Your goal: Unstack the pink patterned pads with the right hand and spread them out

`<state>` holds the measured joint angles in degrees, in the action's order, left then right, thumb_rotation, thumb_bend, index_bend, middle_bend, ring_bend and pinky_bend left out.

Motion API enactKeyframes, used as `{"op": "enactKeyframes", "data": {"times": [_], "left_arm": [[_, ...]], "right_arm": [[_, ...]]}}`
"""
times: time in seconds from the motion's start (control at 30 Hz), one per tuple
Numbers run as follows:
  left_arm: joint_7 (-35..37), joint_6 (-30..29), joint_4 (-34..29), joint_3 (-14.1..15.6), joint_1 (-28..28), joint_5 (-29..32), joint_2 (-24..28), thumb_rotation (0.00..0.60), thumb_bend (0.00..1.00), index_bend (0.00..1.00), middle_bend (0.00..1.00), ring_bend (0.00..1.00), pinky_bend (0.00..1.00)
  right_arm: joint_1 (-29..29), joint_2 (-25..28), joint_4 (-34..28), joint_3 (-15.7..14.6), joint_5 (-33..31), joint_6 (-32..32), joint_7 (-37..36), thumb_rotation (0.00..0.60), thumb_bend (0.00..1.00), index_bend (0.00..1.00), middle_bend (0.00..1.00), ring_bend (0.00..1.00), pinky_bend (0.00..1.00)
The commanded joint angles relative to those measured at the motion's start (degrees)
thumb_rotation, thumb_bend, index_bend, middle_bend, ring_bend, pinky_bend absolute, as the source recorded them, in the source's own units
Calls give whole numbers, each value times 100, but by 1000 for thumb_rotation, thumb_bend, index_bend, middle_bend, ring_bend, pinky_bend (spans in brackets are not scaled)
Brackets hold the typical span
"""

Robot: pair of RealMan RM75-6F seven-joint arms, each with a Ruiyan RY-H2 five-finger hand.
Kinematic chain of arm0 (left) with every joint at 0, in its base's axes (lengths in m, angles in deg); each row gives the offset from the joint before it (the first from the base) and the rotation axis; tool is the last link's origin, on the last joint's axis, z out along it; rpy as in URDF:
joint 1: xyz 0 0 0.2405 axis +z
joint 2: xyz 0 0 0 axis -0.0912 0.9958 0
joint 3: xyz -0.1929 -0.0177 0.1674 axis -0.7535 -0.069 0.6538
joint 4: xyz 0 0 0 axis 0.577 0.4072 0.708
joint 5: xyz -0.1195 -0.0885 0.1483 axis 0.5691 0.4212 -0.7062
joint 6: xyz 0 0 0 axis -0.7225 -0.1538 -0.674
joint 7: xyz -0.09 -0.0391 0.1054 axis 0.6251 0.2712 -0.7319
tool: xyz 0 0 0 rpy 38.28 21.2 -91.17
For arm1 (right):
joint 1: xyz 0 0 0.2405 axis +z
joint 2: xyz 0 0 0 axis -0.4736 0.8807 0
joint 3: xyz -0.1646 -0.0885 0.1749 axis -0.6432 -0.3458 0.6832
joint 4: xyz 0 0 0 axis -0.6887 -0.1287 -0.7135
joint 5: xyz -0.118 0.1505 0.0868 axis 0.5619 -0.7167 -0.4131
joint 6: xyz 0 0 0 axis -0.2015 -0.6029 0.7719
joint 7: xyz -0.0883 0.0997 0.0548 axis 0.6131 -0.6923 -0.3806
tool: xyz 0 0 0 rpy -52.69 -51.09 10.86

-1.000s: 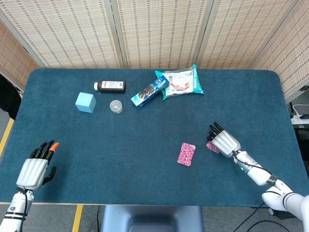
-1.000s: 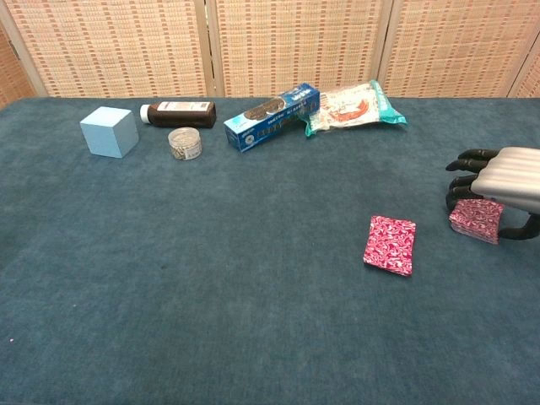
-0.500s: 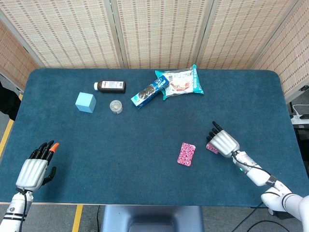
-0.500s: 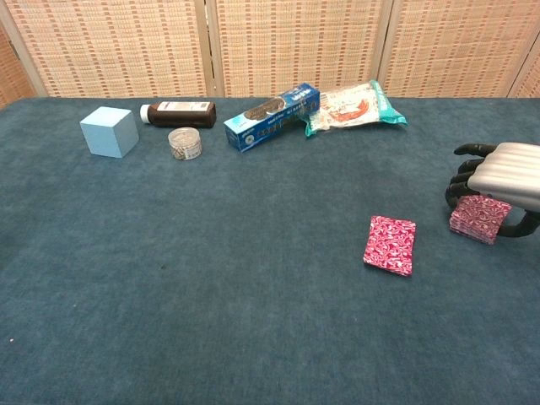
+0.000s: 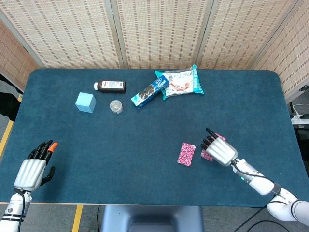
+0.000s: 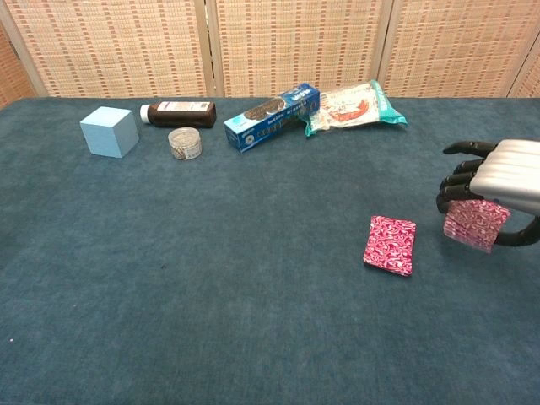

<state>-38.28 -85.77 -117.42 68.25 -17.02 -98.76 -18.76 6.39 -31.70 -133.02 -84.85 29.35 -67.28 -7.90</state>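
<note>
One pink patterned pad [image 5: 186,153] lies flat on the blue table [image 5: 120,145], also seen in the chest view [image 6: 390,245]. Just to its right, my right hand [image 5: 220,150] grips a second pink pad [image 6: 476,224] between fingers and thumb and holds it tilted slightly above the cloth. In the head view that held pad [image 5: 206,155] pokes out under the fingertips. My left hand [image 5: 34,170] hovers over the front left edge of the table, holding nothing, fingers apart. It does not show in the chest view.
Along the back stand a light blue cube [image 5: 85,102], a dark bottle [image 5: 110,86], a small round tin [image 5: 116,107], a blue cookie box [image 5: 149,91] and a snack bag [image 5: 181,82].
My right hand has moved left toward the lying pad, carrying its pad, which now hangs tilted off the table. The left hand has barely shifted.
</note>
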Motion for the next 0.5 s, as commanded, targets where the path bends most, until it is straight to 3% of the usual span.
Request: {"op": "enactKeyframes", "data": {"times": [0.03, 0.23, 0.3, 0.37, 0.4, 0.5], "left_arm": [[-1, 13, 1, 0, -9, -4, -4, 600, 475, 0, 0, 36, 198], [10, -2, 15, 30, 8, -42, -14, 600, 475, 0, 0, 36, 198], [15, -11, 15, 30, 14, -45, -14, 600, 474, 0, 0, 36, 198], [18, -17, 11, 31, 16, -52, -11, 600, 474, 0, 0, 36, 198], [20, -18, 7, 33, 18, -55, -8, 600, 474, 0, 0, 36, 198], [30, -26, 5, 39, 26, -63, 5, 600, 474, 0, 0, 35, 198]], "right_arm": [[-192, 316, -618, -423, 434, -156, 297, 600, 200, 599, 422, 286, 64], [-365, 243, -658, -655, 682, -96, 734, 600, 200, 549, 422, 285, 64], [-404, 220, -650, -642, 665, -48, 871, 600, 200, 416, 388, 256, 60], [-433, 262, -760, -605, 548, 81, 1025, 600, 201, 192, 272, 176, 31], [-455, 320, -909, -568, 432, 177, 1138, 600, 201, 66, 163, 105, 9], [-506, 505, -1321, -513, 268, 254, 1291, 600, 200, 0, 14, 5, 0]]}}
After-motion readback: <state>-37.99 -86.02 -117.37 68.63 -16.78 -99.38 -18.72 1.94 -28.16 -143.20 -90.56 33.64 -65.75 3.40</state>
